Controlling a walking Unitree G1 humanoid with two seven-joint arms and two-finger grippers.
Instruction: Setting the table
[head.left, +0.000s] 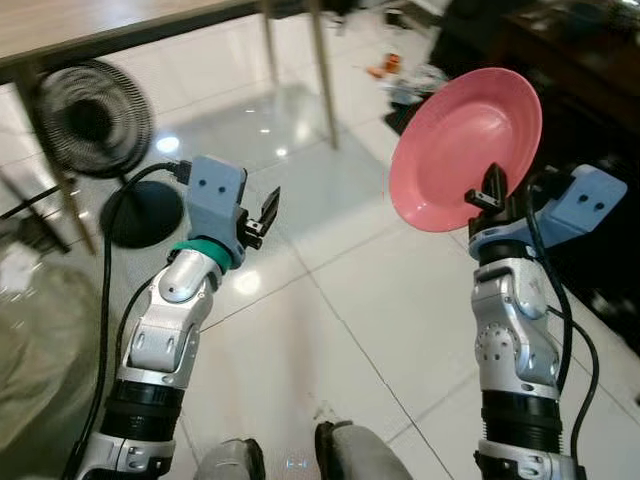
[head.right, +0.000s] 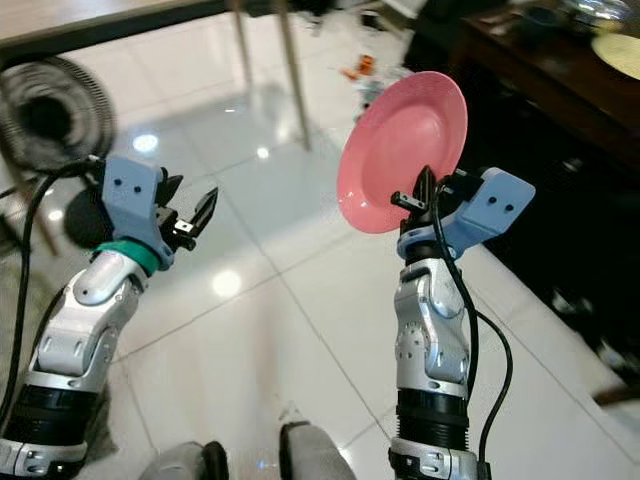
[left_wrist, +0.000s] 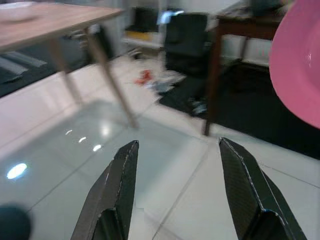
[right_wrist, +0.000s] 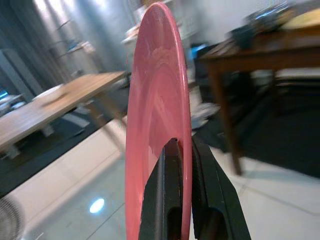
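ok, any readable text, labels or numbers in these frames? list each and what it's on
None readable.
The round pink plate, held on edge by the right pincer, is plain.
The blue wrist housings of both arms carry only dots, no lettering.
The open left pincer has no markings.
Clutter on the white tiled floor is too blurred to read.

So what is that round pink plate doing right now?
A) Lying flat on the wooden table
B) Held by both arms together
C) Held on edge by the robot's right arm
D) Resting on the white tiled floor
C: the right gripper pinches the round pink plate by its rim, jaws closed on it, above the white tiled floor; the left gripper is open and empty.
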